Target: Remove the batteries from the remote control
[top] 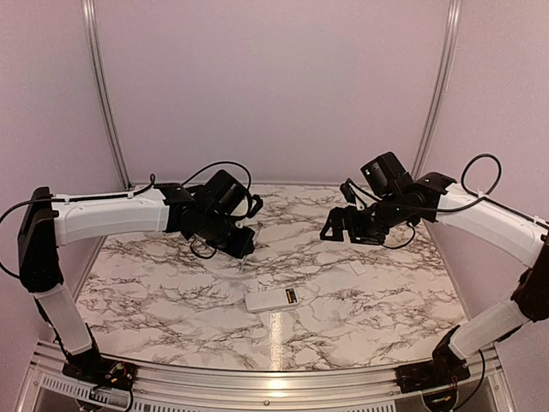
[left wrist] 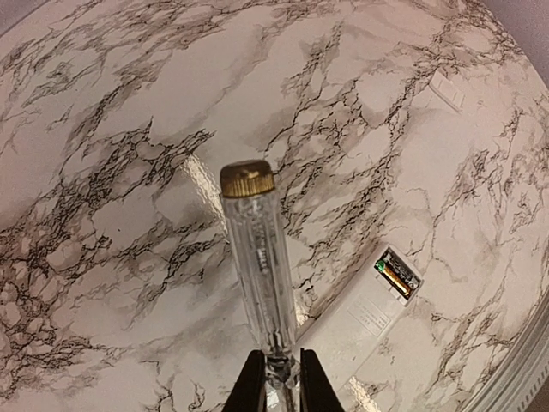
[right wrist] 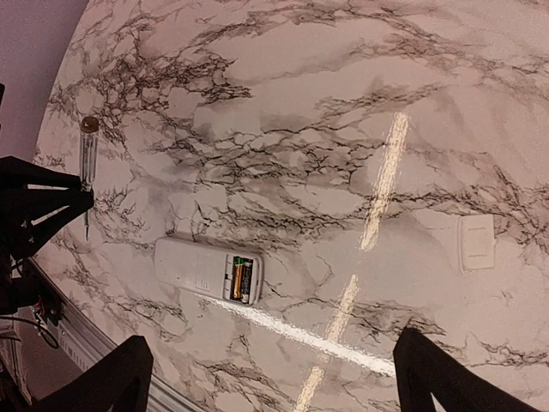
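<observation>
Top: remote control [top: 273, 299] lies low-center on the surface [top: 386, 292], long axis left-right, with the left pincer [top: 244, 245] nearer. Left wrist: pincer clenched on clear tool [left wrist: 257, 266], batteries [left wrist: 396, 276] lower right. Right wrist: right pincer [right wrist: 274, 378] released, remote left of center.

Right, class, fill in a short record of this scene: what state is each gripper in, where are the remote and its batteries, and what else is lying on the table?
left gripper: shut on a clear-handled tool with a gold cap
right gripper: open, holding nothing
remote control: flat on the marble table, battery recess facing up and uncovered
batteries: side by side in the recess, not yet removed
small white piece: flat on the table, apart from the remote
</observation>
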